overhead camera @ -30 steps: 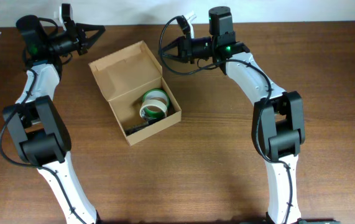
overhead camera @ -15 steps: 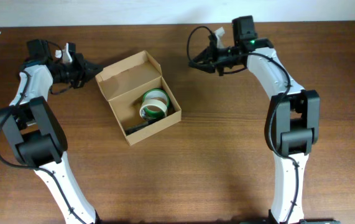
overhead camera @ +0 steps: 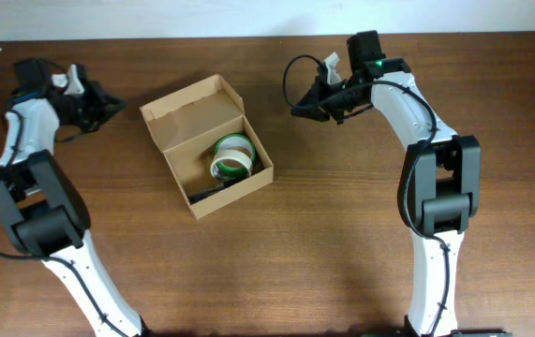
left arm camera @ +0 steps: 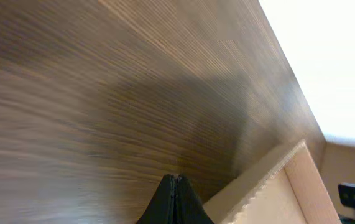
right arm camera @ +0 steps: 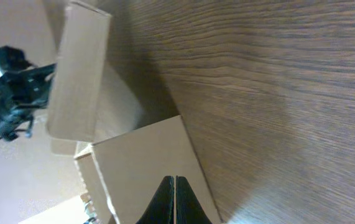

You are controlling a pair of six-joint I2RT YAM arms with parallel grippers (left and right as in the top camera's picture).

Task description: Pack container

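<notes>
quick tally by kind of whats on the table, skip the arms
cardboard container: 1
tape rolls, inside it: 2
small black item, inside it, too small to identify: 1
total: 4

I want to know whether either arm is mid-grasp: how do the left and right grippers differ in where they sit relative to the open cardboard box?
The left gripper sits to the left of the box and points right; the right gripper sits to its right and points left. The left gripper's tip is nearer the box than the right gripper's. Both are shut, hold nothing and stay apart from the box.
</notes>
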